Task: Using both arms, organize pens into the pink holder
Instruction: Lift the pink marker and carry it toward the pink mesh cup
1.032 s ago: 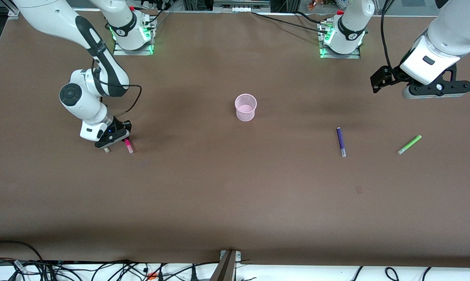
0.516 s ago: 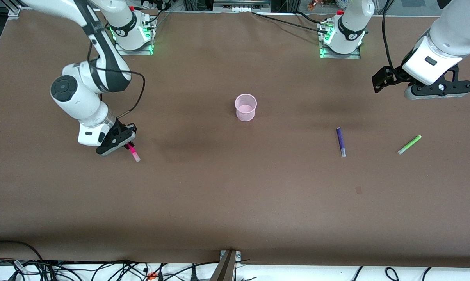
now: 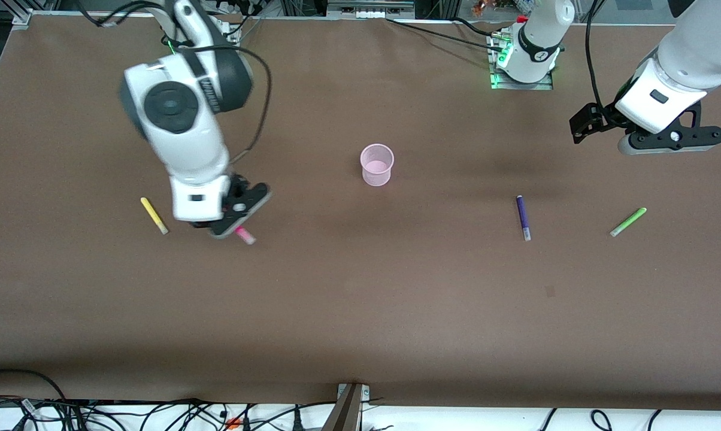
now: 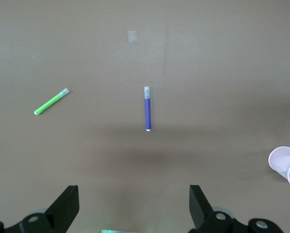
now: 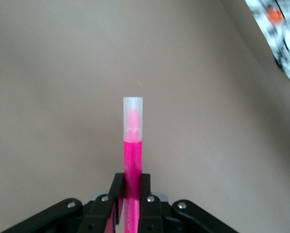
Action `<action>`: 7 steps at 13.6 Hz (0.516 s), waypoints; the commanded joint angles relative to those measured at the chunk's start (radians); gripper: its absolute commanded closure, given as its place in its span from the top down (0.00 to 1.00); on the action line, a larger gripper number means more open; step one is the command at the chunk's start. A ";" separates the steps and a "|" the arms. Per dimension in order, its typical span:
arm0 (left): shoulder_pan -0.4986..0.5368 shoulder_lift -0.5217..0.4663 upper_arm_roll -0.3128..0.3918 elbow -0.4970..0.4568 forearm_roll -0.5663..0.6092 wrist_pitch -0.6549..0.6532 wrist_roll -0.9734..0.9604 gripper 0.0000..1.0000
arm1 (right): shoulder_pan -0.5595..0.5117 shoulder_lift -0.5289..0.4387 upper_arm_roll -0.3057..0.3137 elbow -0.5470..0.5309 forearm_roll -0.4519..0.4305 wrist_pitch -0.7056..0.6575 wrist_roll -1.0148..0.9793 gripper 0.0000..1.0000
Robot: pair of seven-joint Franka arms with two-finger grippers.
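Note:
My right gripper [image 3: 236, 224] is shut on the magenta-pink pen [image 3: 244, 236], held up over the table between the yellow pen [image 3: 154, 215] and the pink holder [image 3: 376, 164]. In the right wrist view the pen [image 5: 132, 145] sticks out from the fingers, clear cap end outward. The holder stands upright at mid-table. The dark purple pen [image 3: 523, 217] and light green pen [image 3: 628, 221] lie toward the left arm's end. My left gripper [image 4: 133, 213] is open and empty, high over that end; its view shows the purple pen [image 4: 147, 108], green pen [image 4: 51, 101] and holder [image 4: 286, 166].
Brown table top all round the pens. Arm bases stand at the table's edge by the robots [image 3: 522, 60]. Cables lie past the edge nearest the front camera [image 3: 157, 416].
My right gripper has lifted the magenta-pink pen off the table and swung toward the holder, uncovering the yellow pen. The left arm has barely moved.

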 commanded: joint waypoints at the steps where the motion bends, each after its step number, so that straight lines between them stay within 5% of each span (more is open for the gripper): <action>1: 0.006 0.024 -0.001 0.016 0.027 -0.010 0.015 1.00 | 0.141 0.132 -0.009 0.166 -0.061 -0.026 0.011 0.00; 5: 0.010 0.024 0.018 0.055 0.029 -0.031 0.015 1.00 | 0.281 0.114 -0.011 0.184 -0.144 -0.053 0.016 0.00; 7: 0.036 0.050 0.016 0.061 0.026 -0.050 0.014 1.00 | 0.359 0.103 -0.011 0.184 -0.159 -0.201 0.019 0.00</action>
